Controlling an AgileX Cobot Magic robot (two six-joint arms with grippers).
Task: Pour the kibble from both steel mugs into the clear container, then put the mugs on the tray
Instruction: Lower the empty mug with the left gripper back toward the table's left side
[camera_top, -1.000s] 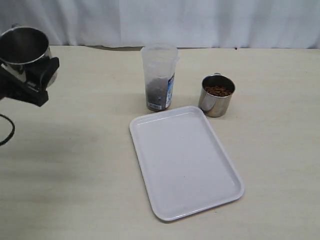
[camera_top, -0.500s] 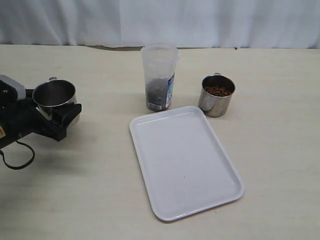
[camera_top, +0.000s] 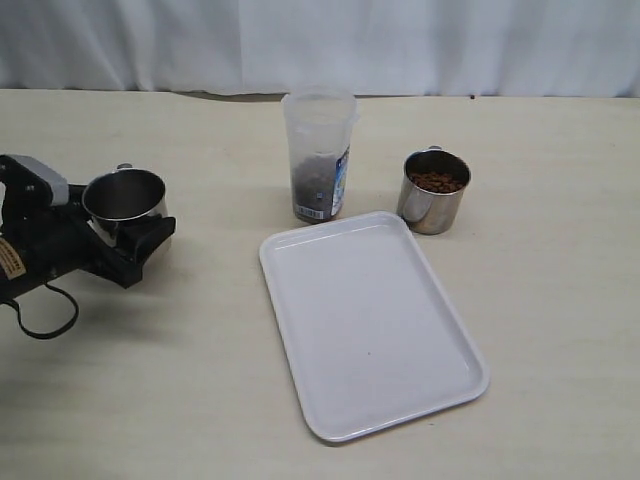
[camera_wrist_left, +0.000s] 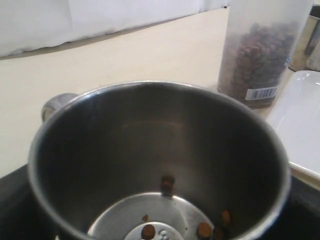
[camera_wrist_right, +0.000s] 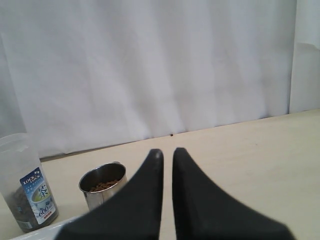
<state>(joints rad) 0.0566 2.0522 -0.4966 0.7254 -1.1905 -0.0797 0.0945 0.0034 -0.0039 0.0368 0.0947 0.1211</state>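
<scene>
My left gripper (camera_top: 128, 222) is shut on one steel mug (camera_top: 124, 195), held upright low over the table at the left. Its inside (camera_wrist_left: 150, 125) holds only a few stray kibble pellets (camera_wrist_left: 148, 231). The second steel mug (camera_top: 433, 192) stands right of centre with kibble (camera_top: 436, 181) in it. The clear container (camera_top: 318, 155) stands between the mugs, with kibble (camera_top: 315, 185) in its lower part. The white tray (camera_top: 370, 320) lies bare in front of it. My right gripper (camera_wrist_right: 167, 152) is shut on nothing, raised and facing the full mug (camera_wrist_right: 102, 192). It is outside the exterior view.
A white curtain (camera_top: 400, 40) hangs along the table's far edge. A black cable (camera_top: 40, 320) loops under the left arm. The container (camera_wrist_left: 260, 50) and the tray's corner (camera_wrist_left: 300, 120) lie just beyond the held mug in the left wrist view.
The left gripper has carried its mug down from the upper left and rightward, close to the table. The right gripper, the other mug, container and tray have not moved.
</scene>
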